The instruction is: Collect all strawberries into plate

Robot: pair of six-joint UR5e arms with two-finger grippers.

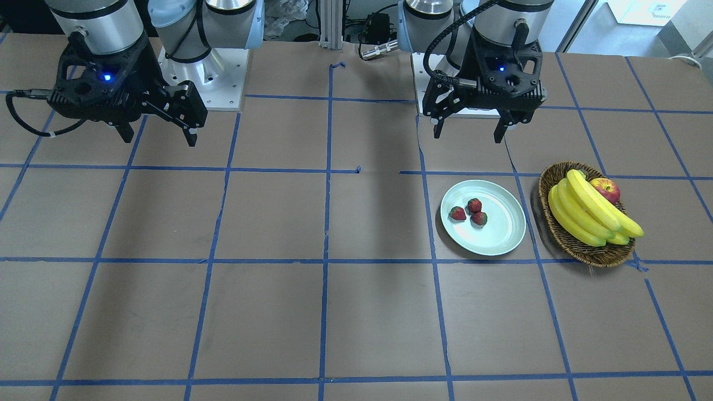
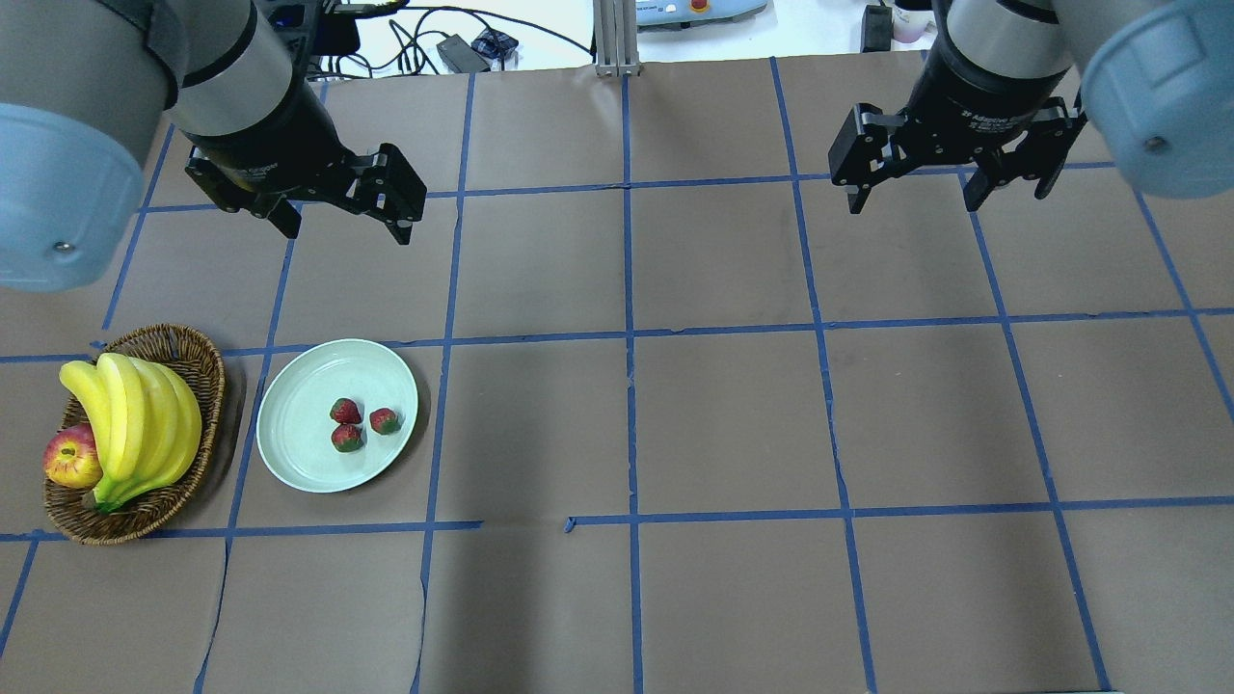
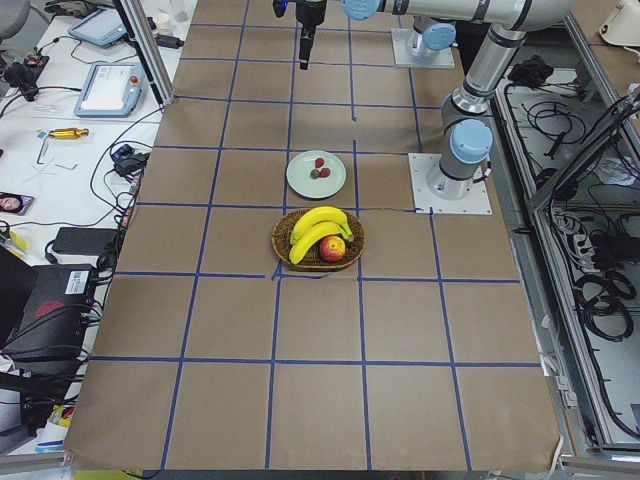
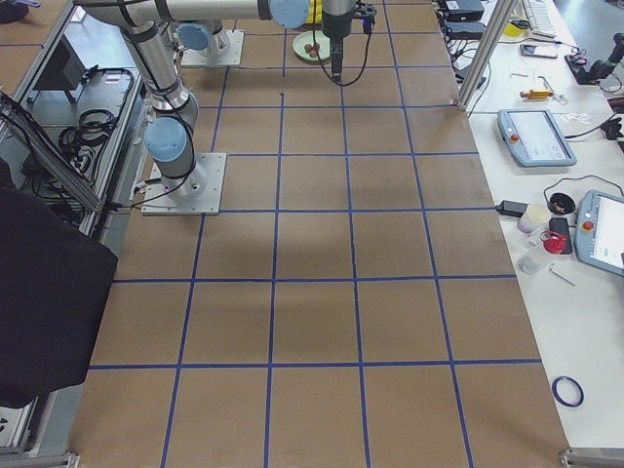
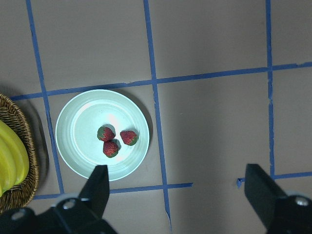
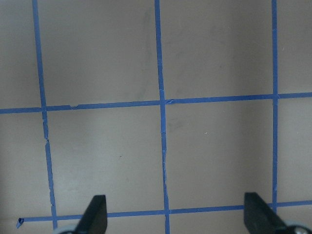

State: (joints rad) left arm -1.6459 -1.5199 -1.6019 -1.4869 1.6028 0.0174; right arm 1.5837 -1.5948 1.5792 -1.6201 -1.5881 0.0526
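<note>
Green-capped strawberries [image 2: 347, 437] lie, seemingly touching, on the mint plate [image 2: 304, 424]; left gripper [image 2: 345, 232] and right gripper [image 2: 913, 204] fingers spread.

Three strawberries [image 2: 346, 412], one plate [image 2: 294, 424], one basket [image 2: 172, 337]

Blue-taped brown table [image 2: 723, 434] with plate [image 2: 294, 410] beside wicker basket [image 2: 130, 525]
</note>
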